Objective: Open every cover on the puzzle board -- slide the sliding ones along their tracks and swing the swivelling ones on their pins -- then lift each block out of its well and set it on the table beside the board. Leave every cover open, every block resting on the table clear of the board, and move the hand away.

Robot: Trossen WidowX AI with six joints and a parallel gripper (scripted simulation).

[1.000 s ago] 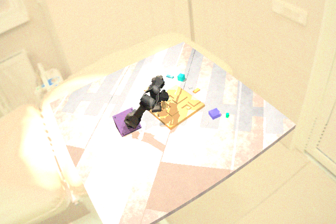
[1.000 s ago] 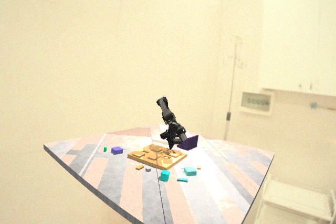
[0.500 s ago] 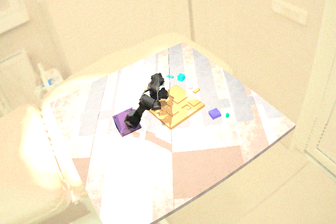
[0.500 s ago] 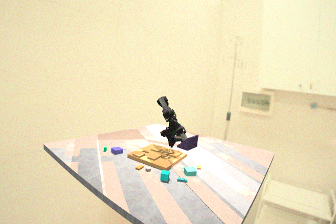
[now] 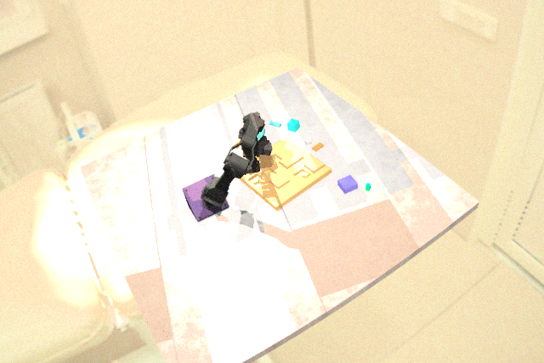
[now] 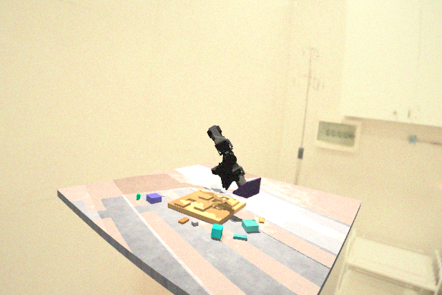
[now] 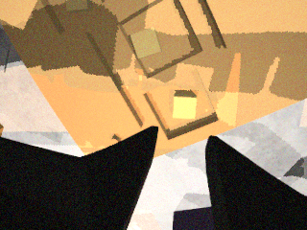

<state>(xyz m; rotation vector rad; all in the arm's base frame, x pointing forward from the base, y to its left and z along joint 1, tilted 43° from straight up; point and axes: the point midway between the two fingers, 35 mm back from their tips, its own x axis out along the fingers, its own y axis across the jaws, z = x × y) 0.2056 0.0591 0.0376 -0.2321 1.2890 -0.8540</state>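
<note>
The orange-yellow puzzle board [image 5: 279,198] [image 6: 214,217] [image 7: 58,101] lies flat with raised rails on it. My gripper [image 5: 254,169] [image 6: 225,188] [image 7: 182,137] is partly open and empty, above the board's side nearest the arm base. In the wrist view a small bright yellow square [image 7: 184,106], with a dark gap along its far edge, lies inside an angled rail just ahead of the fingertips. It looks like a block in an open well. A paler square [image 7: 145,43] lies inside the rails beyond it. The arm and its shadow hide part of the board in the top view.
Around the board lie a teal cube [image 5: 293,125] [image 6: 217,231], a flat teal bar [image 5: 274,123] [image 6: 239,237], a teal block [image 6: 249,225], small orange [image 5: 318,146] [image 6: 183,220], grey [image 6: 194,223] and yellow [image 6: 261,220] pieces, a purple block [image 5: 347,184] [image 6: 153,197] and a green piece [image 5: 368,186] [image 6: 138,196].
</note>
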